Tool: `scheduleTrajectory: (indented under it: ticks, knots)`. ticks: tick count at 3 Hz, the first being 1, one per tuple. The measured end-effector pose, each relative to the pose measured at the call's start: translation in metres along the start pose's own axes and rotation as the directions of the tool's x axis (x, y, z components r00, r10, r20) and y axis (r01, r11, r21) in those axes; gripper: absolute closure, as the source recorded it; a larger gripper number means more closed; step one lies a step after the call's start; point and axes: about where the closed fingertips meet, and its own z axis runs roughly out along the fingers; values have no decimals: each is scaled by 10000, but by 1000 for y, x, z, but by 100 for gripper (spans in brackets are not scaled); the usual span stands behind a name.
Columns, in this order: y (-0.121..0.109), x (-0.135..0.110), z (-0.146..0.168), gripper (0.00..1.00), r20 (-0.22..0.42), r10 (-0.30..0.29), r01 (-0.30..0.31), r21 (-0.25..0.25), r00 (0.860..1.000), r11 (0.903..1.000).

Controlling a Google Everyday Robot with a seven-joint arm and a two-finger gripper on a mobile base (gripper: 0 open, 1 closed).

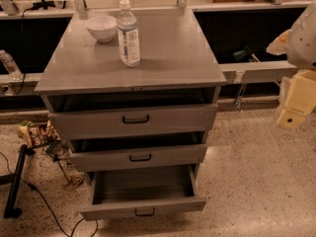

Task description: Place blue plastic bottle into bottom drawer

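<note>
1. At the 3 o'clock edge of the view, above counter height beside the cabinet: the pincer (295, 102), cream-coloured. Open or closed: cannot tell. Well apart from the bottle, so not gripping it.
2. Toward 9 o'clock from the pincer: the grey counter (173, 53), topping a cabinet of three drawers.
3. Toward 11 o'clock on the counter: the blue plastic bottle (128, 36), upright, white cap on, white-and-blue label around the middle. Not yet taken up.
4. At the bottle's 10 o'clock, just beside it: a white bowl (102, 27), shorter than the bottle, seemingly not touching it.
5. Down at 6 o'clock, lowest of the three: the bottom drawer (113, 211), pulled well out, with room to receive the bottle. Above it, two more drawers, each slightly ajar.
6. Handling, as a judgement:
   - Probably fairly light; fill level not readable.
   - Thin clear walls, likely to give under a hard squeeze.
   - Smooth and somewhat slippery.
   - Tall and narrow, so easily tipped by a sideways nudge.
   - Best taken around the labelled middle, where paper should offer more friction.
   - Best approached from the 3 o'clock side, away from the bowl, with a moderate squeeze.
</note>
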Motion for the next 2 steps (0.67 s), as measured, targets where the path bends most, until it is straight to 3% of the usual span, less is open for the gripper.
scheduleTrajectory:
  ticks: [1,2]
  knots:
    - [0,0,0,0,0,0,0,0,10000,10000]
    - [-22,-21,9,0,1369,533,-575,266,9891,9980]
